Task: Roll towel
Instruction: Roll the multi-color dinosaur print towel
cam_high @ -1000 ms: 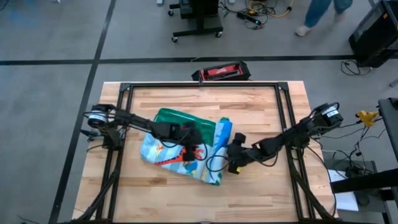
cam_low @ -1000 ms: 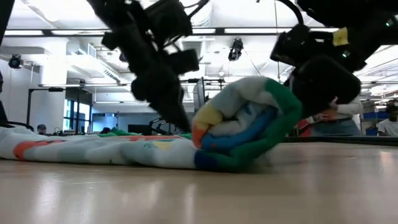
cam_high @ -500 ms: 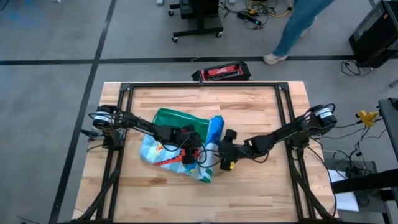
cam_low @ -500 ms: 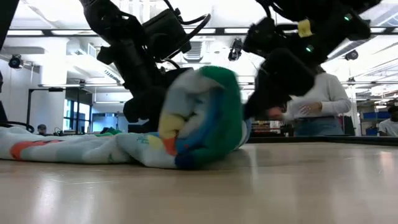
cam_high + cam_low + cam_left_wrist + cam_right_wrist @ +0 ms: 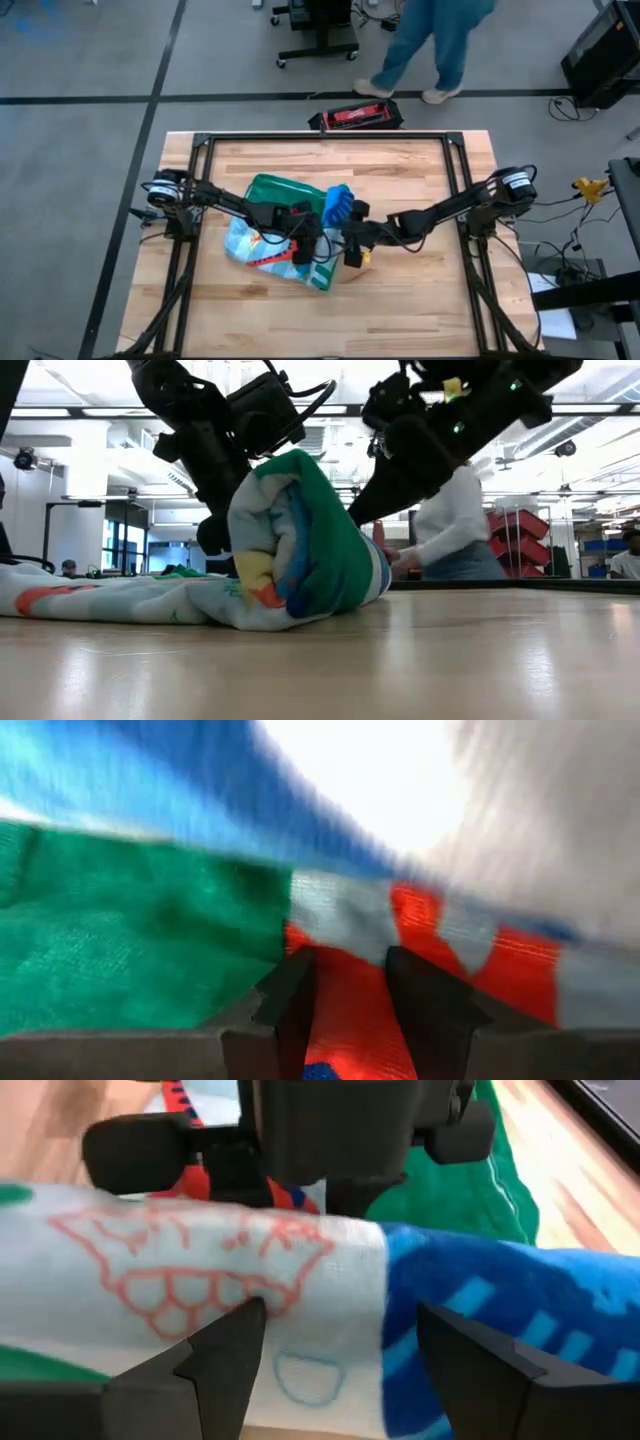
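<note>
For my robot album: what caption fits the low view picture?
Two robot arms roll a dinosaur towel into a fat bundle on the wooden table.

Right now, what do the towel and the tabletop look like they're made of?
Towel: soft woven cloth, probably cotton terry or microfibre. It bends into a thick roll with rounded folds, and the left wrist view shows a fine weave on the green border. Matte, with printed colours.
Tabletop: wood, seemingly butcher-block. Pale strips with grain lines run lengthwise. Smooth, lightly glossy finish, since the low view shows a soft reflection.
</note>
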Motion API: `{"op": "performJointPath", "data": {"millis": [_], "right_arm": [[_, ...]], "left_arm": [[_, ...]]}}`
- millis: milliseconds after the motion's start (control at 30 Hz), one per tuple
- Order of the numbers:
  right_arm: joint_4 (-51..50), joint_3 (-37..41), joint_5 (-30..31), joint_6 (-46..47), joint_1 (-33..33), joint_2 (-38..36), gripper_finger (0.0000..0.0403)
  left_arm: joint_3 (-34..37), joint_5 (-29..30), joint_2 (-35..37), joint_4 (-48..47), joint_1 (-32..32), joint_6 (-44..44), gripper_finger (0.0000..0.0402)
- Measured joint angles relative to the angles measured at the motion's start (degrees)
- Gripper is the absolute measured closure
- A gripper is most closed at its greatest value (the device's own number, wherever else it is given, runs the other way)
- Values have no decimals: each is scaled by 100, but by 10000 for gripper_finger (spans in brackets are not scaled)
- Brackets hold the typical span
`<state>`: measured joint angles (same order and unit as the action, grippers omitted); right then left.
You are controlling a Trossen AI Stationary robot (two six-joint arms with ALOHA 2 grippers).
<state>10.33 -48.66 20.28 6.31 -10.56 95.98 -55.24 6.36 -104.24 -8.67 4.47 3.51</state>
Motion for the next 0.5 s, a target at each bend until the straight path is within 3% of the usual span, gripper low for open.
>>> {"op": "performJointPath", "data": {"millis": [133,300,500], "right_arm": [[321,-137,-367,-26,133,325,161],[420,-518,-398,-156,178,813,150],[435,-835,-405,-247,227,1248,144]], "left_arm": [[0,0,7,-20,0,-29,283],[2,3,56,-88,2,-108,283],[7,149,560,-934,6,-99,283]]}}
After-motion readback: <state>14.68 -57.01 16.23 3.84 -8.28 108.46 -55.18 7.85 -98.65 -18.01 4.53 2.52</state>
